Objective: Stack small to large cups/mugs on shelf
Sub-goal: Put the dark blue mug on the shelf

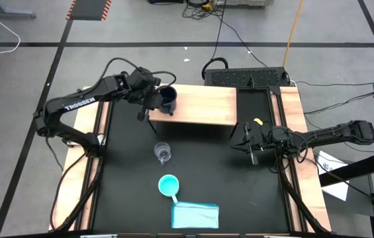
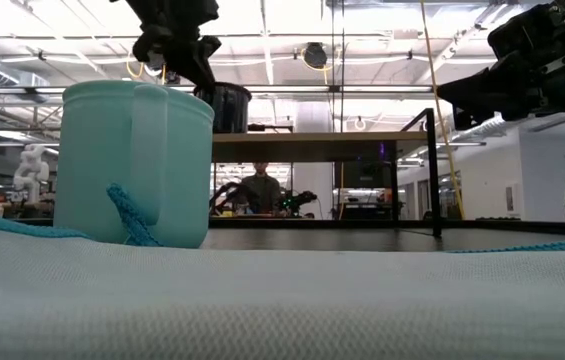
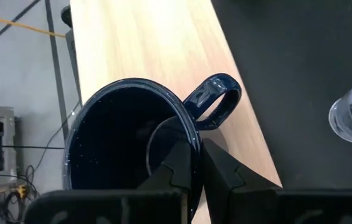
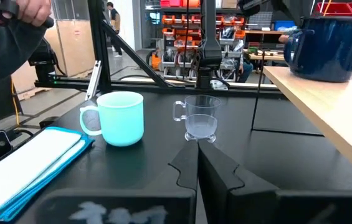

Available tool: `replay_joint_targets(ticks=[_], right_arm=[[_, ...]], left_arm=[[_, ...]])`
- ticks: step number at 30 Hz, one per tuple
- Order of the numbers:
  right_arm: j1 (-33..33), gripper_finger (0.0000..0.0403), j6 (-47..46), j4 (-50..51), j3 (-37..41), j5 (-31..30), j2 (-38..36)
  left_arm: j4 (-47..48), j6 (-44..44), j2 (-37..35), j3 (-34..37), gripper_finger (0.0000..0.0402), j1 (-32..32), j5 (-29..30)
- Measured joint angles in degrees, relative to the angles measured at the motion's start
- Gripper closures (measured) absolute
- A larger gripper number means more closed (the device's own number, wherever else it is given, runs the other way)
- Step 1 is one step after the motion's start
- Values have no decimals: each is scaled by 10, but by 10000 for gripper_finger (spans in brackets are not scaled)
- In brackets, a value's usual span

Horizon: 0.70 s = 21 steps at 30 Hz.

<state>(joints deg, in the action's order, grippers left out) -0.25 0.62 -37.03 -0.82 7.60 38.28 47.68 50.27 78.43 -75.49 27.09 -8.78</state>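
The dark navy mug stands upright at the left end of the wood-topped shelf, and my left gripper is shut on it from above. The clear glass cup stands on the black table in front of the shelf. The turquoise mug stands nearer the front edge. My right gripper is shut and empty above the table's right side, level with the glass cup. My left gripper holds the navy mug's rim right beside the handle, with one finger inside the mug and one finger outside. The fingers come from above, pointing down. The mug is upright with its base at the shelf top.
A folded light blue cloth lies at the table's front edge, just right of the turquoise mug. The shelf's right part is bare wood. Wooden strips edge the table on both sides. People show in the room beyond.
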Motion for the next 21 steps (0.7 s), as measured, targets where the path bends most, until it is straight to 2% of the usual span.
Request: replay_joint_targets(ticks=[4,15,17,21], right_arm=[[0,403,0,0,0,0,0],[0,403,4,0,0,0,0],[0,403,4,0,0,0,0],[0,403,4,0,0,0,0]], left_arm=[[-25,-2,-1,21,386,-3,9],[-19,-10,-1,27,386,-3,13],[-18,-11,-2,28,371,-3,13],[4,-11,1,34,318,-6,16]])
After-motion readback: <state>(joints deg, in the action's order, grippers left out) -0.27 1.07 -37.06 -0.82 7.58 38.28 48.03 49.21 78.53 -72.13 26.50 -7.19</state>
